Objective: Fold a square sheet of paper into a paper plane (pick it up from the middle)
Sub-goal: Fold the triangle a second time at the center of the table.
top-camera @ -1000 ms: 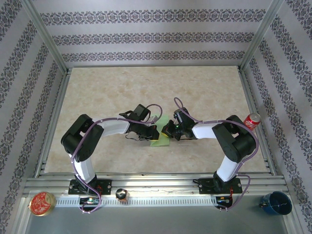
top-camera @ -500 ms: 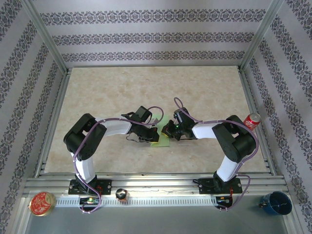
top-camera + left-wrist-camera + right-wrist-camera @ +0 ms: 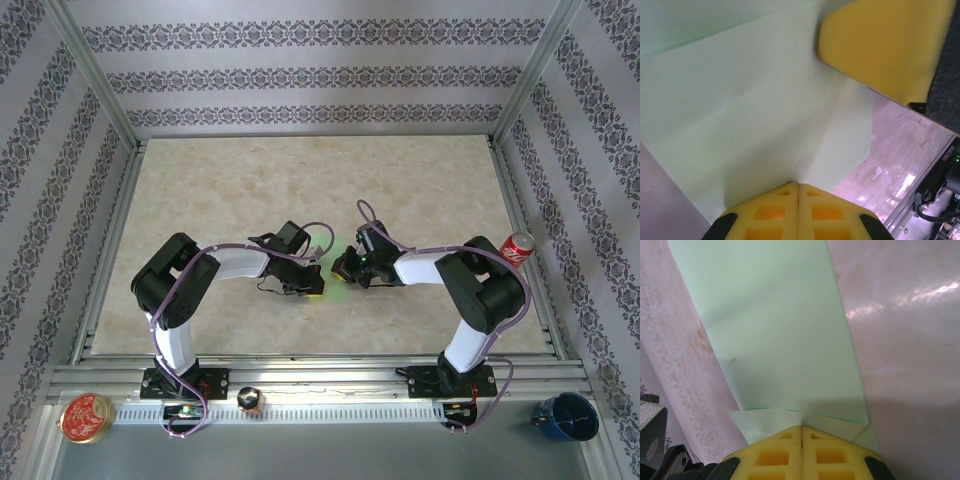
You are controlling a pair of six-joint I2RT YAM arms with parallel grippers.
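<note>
Left tool (image 3: pixel 799 201) clenched, yellow waffle-moulded fingers pressed together on the paper (image 3: pixel 740 115); a crease ran straight into the seam between them. Right tool (image 3: pixel 801 440) also clamped, same yellow gridded pads, gripping the paper's folded near edge where a small flap stuck out to the left. Paper was thin, pale green, matte and plain, with straight creases and a long strip-like layer running away from the right tool. In the left wrist view another yellow pad (image 3: pixel 880 45) with dark backing touched the paper at upper right. From above, both tools met at mid-table, left (image 3: pixel 312 280) and right (image 3: pixel 342 268), with the paper between them and mostly hidden. Table (image 3: pixel 300 190) was glossy beige marble-look, framed by aluminium rails. Walls had grey striped floral wallpaper. Red drink can (image 3: pixel 517 247) stood at the right edge, lettering too small to read. Round red tin (image 3: pixel 86 417) and blue cup (image 3: pixel 565 415) sat on the near rail.
</note>
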